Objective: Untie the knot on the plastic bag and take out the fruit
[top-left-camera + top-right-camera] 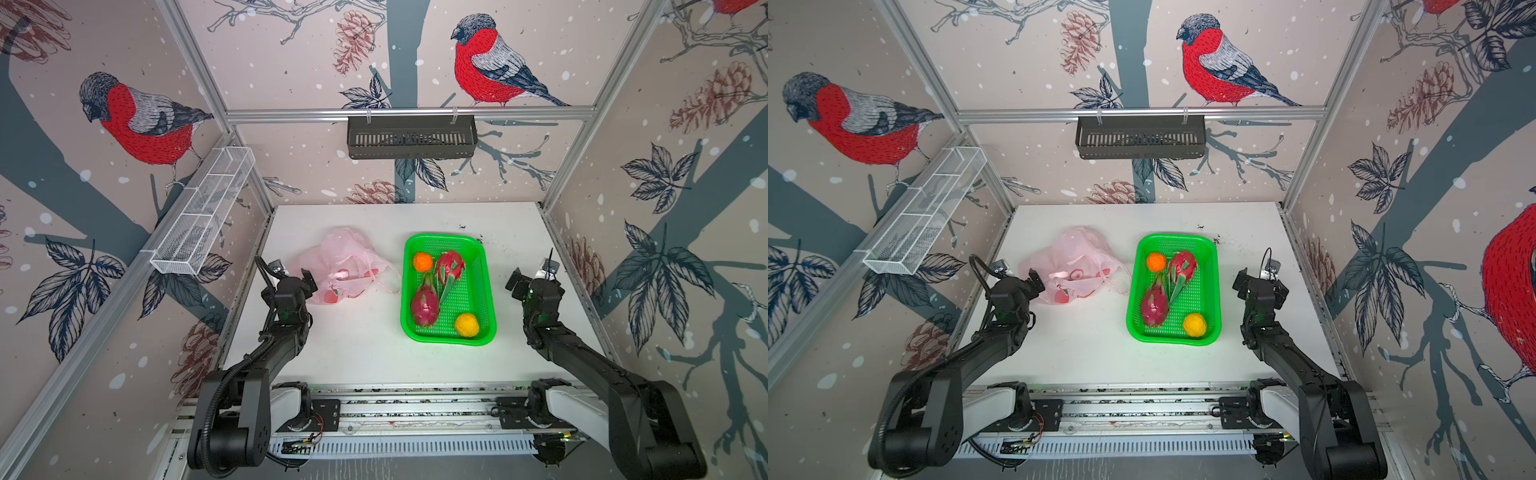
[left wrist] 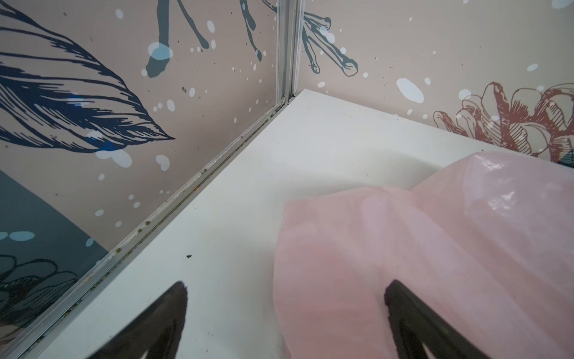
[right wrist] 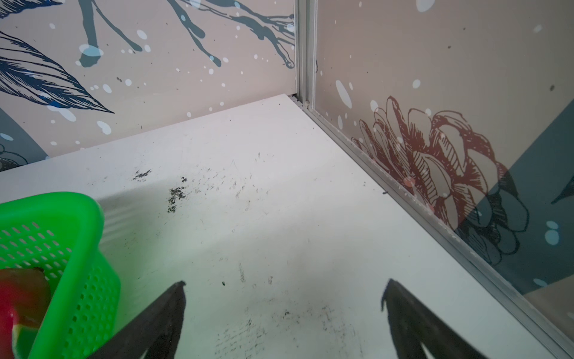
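On the white surface [image 1: 353,353], the pink bag [image 1: 338,259] lies slack at nine o'clock of the green basket [image 1: 467,291]. The basket holds two dragon fruits [image 1: 424,305] and two orange balls [image 1: 466,325]. The left claw [image 2: 287,283] is spread wide at the bag's eight o'clock edge. The right claw [image 3: 285,282] is spread over bare surface at the basket's three o'clock.

- My left arm [image 1: 270,353] reaches forward from its base on the left in both top views. The forearm slopes up to a bent wrist.
- My left gripper [image 1: 300,277] tips forward and down. In the left wrist view its jaws stand wide apart, with both dark fingertips [image 2: 174,307] showing.
- My right arm [image 1: 582,353] mirrors that pose on the right, forearm rising to the wrist.
- My right gripper [image 3: 284,295] also points forward and down, jaws spread wide, gripping nothing.
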### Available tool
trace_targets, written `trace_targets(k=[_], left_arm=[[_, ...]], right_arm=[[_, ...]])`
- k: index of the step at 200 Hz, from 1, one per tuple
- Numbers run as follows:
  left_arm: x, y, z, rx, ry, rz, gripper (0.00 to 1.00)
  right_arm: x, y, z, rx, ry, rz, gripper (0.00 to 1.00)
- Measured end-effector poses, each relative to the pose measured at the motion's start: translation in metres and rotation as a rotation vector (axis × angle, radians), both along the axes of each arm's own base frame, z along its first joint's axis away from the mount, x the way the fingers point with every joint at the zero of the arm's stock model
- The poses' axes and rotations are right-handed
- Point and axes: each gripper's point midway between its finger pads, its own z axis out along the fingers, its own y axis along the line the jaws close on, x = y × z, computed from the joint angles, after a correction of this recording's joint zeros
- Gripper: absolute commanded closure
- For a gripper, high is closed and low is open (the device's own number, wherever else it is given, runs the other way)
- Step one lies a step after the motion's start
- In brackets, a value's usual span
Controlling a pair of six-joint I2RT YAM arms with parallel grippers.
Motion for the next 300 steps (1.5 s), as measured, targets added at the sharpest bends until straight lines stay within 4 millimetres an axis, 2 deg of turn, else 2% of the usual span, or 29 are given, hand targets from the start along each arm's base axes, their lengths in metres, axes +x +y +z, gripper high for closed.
trace_targets(k=[66, 98, 141, 163, 204, 272, 300], left_arm=[[-0.005, -0.004, -0.011, 0.032, -0.07, -0.038, 0.01], [-0.003, -0.008, 0.001, 0.045, -0.139, -0.063, 0.01], [0.003, -0.017, 0.004, 0.057, -0.185, -0.125, 0.01], [0.004, -0.026, -0.007, 0.061, -0.177, -0.179, 0.01], [0.008, -0.04, -0.015, 0.069, -0.189, -0.27, 0.01], [0.028, -0.048, 0.006, 0.079, -0.244, -0.312, 0.01], [0.029, -0.049, 0.001, 0.078, -0.221, -0.32, 0.01]], right_arm=[[0.002, -0.002, -0.01, -0.085, -0.041, 0.018, 0.01], [0.012, -0.004, -0.015, -0.106, -0.047, 0.02, 0.01], [0.033, -0.004, -0.018, -0.098, -0.06, 0.042, 0.01], [0.033, -0.001, -0.026, -0.095, -0.049, 0.067, 0.01], [0.031, -0.002, -0.027, -0.092, -0.074, 0.077, 0.01], [0.032, -0.001, -0.022, -0.098, -0.092, 0.089, 0.01], [0.032, -0.001, -0.022, -0.098, -0.092, 0.089, 0.01]])
